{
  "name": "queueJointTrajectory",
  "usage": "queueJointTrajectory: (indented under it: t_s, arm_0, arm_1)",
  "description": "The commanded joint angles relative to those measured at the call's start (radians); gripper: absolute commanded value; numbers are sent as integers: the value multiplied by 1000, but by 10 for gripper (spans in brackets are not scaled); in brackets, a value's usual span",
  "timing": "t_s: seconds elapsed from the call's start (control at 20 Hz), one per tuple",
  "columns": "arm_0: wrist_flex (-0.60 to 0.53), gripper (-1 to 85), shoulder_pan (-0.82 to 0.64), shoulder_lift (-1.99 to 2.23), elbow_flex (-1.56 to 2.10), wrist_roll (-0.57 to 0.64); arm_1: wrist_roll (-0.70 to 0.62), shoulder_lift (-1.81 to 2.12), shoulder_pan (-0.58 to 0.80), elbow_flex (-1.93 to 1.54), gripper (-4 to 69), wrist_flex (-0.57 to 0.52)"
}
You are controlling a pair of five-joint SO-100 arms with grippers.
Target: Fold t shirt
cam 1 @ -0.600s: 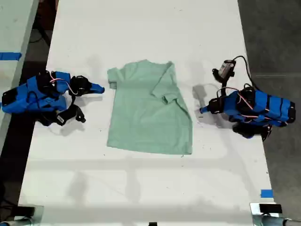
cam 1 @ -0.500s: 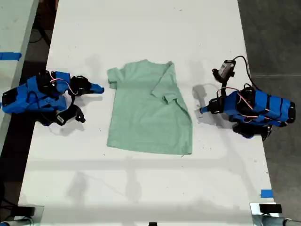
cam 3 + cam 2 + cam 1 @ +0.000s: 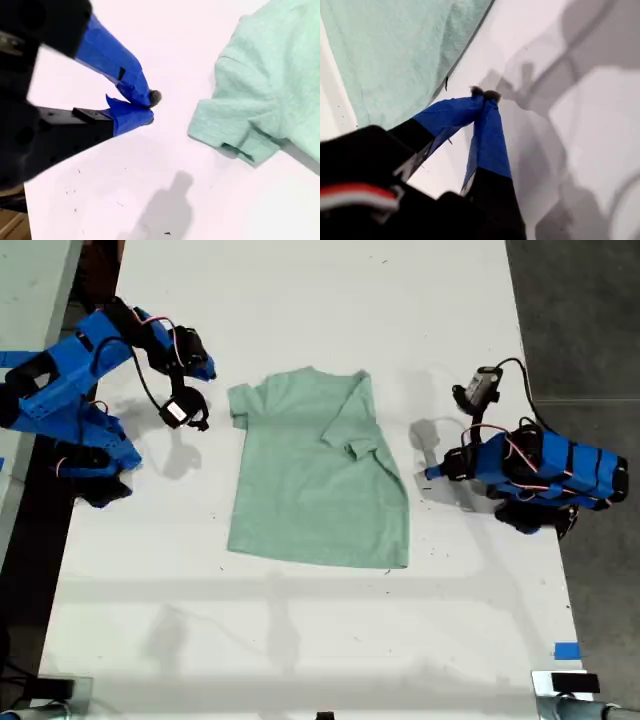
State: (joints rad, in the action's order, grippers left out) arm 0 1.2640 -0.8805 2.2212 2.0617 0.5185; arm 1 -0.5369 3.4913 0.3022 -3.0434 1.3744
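The pale mint-green t shirt (image 3: pixel 315 480) lies flat mid-table, with the sleeve on the exterior view's right folded in over the body. My second gripper (image 3: pixel 206 368) is shut and empty, raised above the table just off the shirt's spread sleeve (image 3: pixel 235 125) on the exterior view's left. My first gripper (image 3: pixel 432 474) rests low on the table at the exterior view's right, shut and empty. Its fingertips (image 3: pixel 485 93) sit a short way from the shirt's side edge (image 3: pixel 395 50), not touching it.
The white table (image 3: pixel 320 640) has bare surface all round the shirt. A cabled wrist camera (image 3: pixel 480 388) sticks out above the first arm. Blue tape (image 3: pixel 566 650) marks the near corner at the exterior view's right. Dark floor lies beyond that side's edge.
The second arm has lifted off its rest and swung toward the far side, bringing its gripper up beside the shirt's sleeve. The first arm and the shirt have not moved.
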Motion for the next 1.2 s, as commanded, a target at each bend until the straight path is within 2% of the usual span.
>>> queueJointTrajectory:
  t_s: [0.0, 0.1, 0.2, 0.35, 0.55, 0.75, 0.9, 1.05, 1.15]
  arm_0:
    - [-51, 26, -67, -124, -89, 110]
    - [-87, 81, -89, -225, -92, 181]
    - [-109, 179, -86, -276, -92, 189]
    - [-143, 213, -31, -324, -106, 207]
    - [-183, 202, -32, -522, -150, 261]
    - [-213, 173, -3, -693, -172, 238]
    - [-213, 20, -32, -747, -173, 199]
    - [-172, -3, -31, -729, -173, 175]
    - [-104, -3, -57, -704, -172, 146]
  arm_1:
    - [0, 12, 3, -44, -21, 5]
    - [0, 12, 5, -44, -21, 5]
    - [-2, 12, 2, -44, -21, 5]
    - [0, 12, 2, -44, -21, 5]
    - [12, 12, -5, -44, -21, 5]
    - [14, 11, -3, -44, -21, 6]
    - [17, 11, -6, -44, -21, 6]
    - [17, 11, -6, -44, -21, 6]
    - [14, 11, -3, -44, -21, 6]
